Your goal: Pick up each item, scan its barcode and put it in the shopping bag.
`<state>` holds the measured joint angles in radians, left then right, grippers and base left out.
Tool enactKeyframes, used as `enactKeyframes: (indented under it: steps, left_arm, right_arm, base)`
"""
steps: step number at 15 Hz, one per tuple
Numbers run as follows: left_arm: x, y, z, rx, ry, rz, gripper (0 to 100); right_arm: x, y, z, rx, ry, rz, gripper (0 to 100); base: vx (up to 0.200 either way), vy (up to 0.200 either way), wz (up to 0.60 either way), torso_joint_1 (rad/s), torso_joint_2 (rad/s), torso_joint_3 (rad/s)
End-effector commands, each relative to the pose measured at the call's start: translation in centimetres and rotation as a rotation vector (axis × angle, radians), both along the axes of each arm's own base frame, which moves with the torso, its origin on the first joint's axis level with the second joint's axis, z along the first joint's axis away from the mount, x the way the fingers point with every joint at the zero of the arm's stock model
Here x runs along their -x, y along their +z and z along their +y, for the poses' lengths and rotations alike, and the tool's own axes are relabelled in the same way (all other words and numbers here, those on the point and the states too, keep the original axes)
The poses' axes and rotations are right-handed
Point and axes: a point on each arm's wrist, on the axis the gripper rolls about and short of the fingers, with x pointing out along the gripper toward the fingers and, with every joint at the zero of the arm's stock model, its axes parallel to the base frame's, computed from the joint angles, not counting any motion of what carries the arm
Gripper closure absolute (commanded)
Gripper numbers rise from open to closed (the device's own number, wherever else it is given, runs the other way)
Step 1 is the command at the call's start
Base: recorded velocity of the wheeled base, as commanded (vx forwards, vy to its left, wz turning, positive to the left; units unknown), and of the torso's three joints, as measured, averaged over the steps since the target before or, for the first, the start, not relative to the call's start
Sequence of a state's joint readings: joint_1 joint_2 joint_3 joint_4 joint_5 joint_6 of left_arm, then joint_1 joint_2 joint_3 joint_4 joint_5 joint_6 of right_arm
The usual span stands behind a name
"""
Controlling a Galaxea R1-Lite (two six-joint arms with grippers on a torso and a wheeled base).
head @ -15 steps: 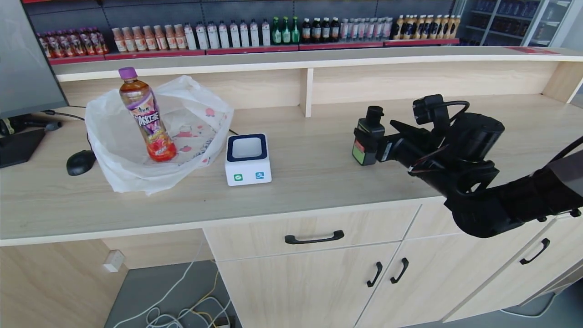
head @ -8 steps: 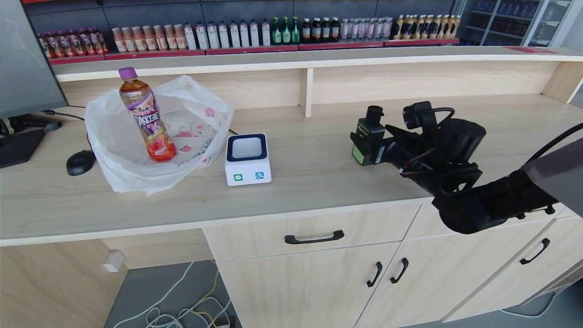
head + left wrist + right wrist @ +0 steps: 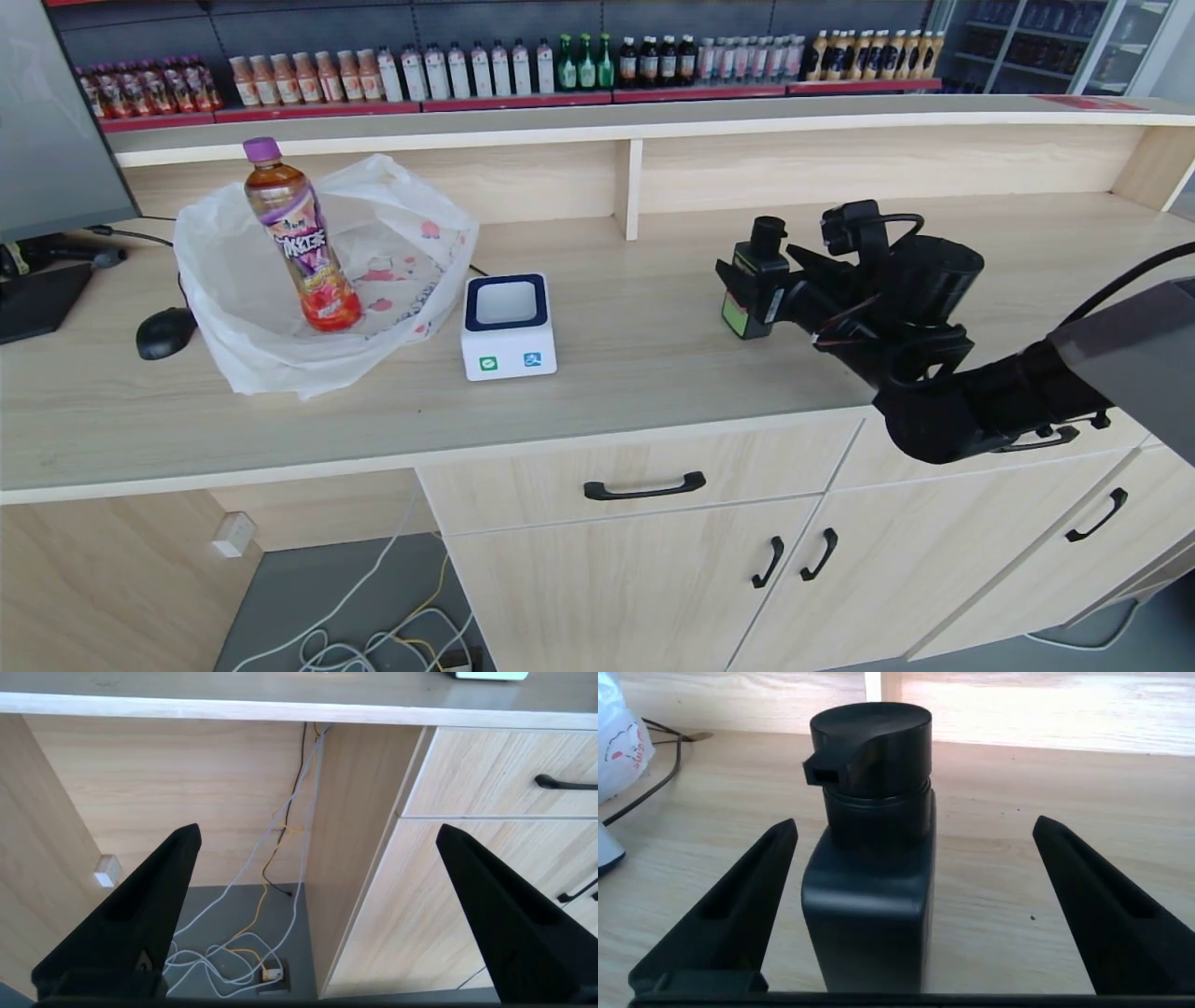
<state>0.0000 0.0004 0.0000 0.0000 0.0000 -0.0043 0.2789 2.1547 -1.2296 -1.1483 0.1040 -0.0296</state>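
Bottle (image 3: 752, 278) (image 3: 870, 859): a black one was seen upright on the worktop (image 3: 653, 359), well to the right of the scanner (image 3: 508, 325), between the jaws of the right gripper (image 3: 915, 831).
Right jaws: were spread wide, one on each side of the bottle, with a gap left on both sides; nothing was clamped.
Left gripper (image 3: 318, 840): was held in front of the worktop's edge, jaws parted with nothing between them; cables (image 3: 271, 905) were seen beyond.
Shopping bag (image 3: 233, 359): was laid open at the worktop's left, with a tea bottle (image 3: 303, 243) stood in it.
Head view: a green and red label was shown on the bottle's side.
Right wrist view: the plain black face and spouted cap (image 3: 868, 742) were shown.
Hidden: the bottle's base was cut off in the right wrist view; the bottle was partly covered by one jaw in the head view; no barcode could be made out.
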Motion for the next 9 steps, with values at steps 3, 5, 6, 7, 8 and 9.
enactKeyframes:
  steps: [3, 5, 6, 7, 8, 9]
  left_arm:
    - [0.0, 0.0, 0.0, 0.0, 0.0, 0.0, 0]
    - [0.0, 0.0, 0.0, 0.0, 0.0, 0.0, 0]
    - [0.0, 0.0, 0.0, 0.0, -0.002, 0.0, 0]
    - [0.0, 0.0, 0.0, 0.0, 0.0, 0.0, 0]
    - [0.0, 0.0, 0.0, 0.0, 0.0, 0.0, 0]
    - [0.0, 0.0, 0.0, 0.0, 0.0, 0.0, 0]
  right_arm:
    - [-0.66, -0.2, 0.2, -0.001, 0.0, -0.007, 0]
    - [-0.78, -0.43, 0.23, 0.0, 0.0, -0.003, 0]
    - [-0.77, -0.39, 0.3, 0.0, 0.002, -0.004, 0]
    - [-0.77, -0.37, 0.3, 0.0, 0.002, -0.006, 0]
    - [-0.81, -0.44, 0.24, 0.0, 0.0, -0.004, 0]
    - [-0.86, -0.57, 0.26, 0.001, 0.0, -0.001, 0]
  base:
    - [0.0, 0.0, 0.0, 0.0, 0.0, 0.0]
    - [0.0, 0.0, 0.0, 0.0, 0.0, 0.0]
    - [0.0, 0.0, 0.0, 0.0, 0.0, 0.0]
    - [0.0, 0.0, 0.0, 0.0, 0.0, 0.0]
    - [0.0, 0.0, 0.0, 0.0, 0.0, 0.0]
    - [0.0, 0.0, 0.0, 0.0, 0.0, 0.0]
